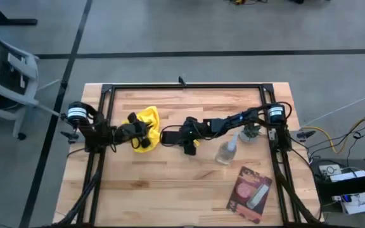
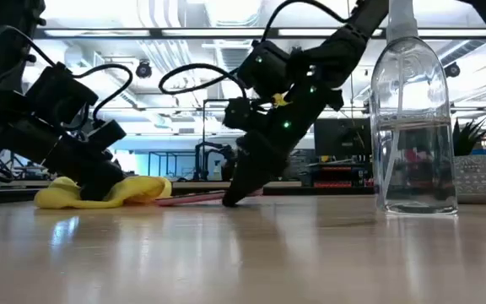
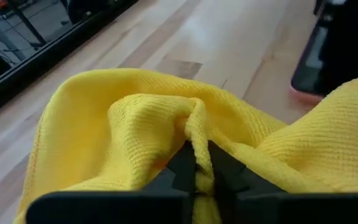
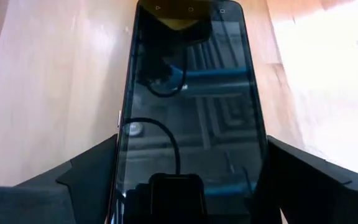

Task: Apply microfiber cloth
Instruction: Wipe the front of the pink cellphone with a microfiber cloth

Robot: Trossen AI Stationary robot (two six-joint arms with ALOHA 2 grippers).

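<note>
Left end effector pinches a fold of the yellow cloth, bunched on the worktop. Right end effector straddles a phone, probably steadying it for wiping; whether it clamps is unclear.

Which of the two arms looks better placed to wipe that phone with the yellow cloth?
Probably the left: its gripper already pinches the microfiber cloth, while the right gripper straddles the phone on the table.
</note>
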